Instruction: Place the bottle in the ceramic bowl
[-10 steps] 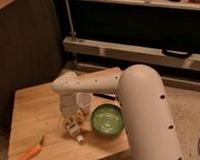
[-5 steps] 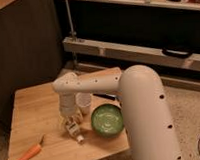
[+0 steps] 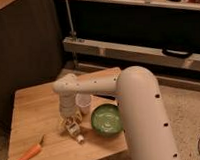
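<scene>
At the lower left of the frame a carrot (image 3: 29,154) lies on the wooden counter (image 3: 35,110), well apart from everything else. Moving right, the bottle (image 3: 73,129) lies on its side on the counter, its narrow cap pointing toward the lower right, just left of the ceramic bowl (image 3: 106,119). The gripper (image 3: 68,118) hangs right over the bottle's upper end, at the end of the white arm (image 3: 93,85) that reaches in from the right; whether it has hold of the bottle cannot be made out. A small white cup (image 3: 84,101) stands just behind the bottle, next to the arm's wrist. The green bowl sits right of centre, near the counter's front edge, and nothing lies inside it.

As for progress, the task looks to be at the pick-up stage: the gripper is at the bottle, but the bottle is on the counter and not in the bowl. What seems left is securing the bottle, lifting it, carrying it the short way rightward over the rim and releasing it there.

The counter is pale wood grain, a small square top. Behind it runs a dark wall with a metal rail (image 3: 132,52) across the upper frame and a vertical pole (image 3: 70,20); speckled floor (image 3: 187,105) shows at the right.
</scene>
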Available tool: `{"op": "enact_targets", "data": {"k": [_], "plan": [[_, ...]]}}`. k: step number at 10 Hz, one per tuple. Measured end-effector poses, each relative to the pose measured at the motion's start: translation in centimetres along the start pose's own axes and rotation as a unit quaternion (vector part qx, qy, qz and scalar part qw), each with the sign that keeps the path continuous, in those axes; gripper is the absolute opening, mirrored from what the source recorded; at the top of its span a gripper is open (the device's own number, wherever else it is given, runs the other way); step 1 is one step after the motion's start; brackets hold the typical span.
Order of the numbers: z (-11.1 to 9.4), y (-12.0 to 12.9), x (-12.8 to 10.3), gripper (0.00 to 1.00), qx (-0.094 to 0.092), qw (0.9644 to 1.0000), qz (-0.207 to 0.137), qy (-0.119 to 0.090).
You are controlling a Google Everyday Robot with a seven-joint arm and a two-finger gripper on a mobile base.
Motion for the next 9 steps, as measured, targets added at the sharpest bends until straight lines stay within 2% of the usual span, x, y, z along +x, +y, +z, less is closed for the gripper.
{"op": "enact_targets", "data": {"k": [7,8,9], "plan": [[0.66,0.15,0.25,0.74,-0.006,0.9999,0.002,-0.009],[0.63,0.17,0.25,0.67,-0.006,0.9999,0.002,-0.009],[0.58,0.39,0.20,0.56,-0.009,0.9999,0.002,-0.009]]}}
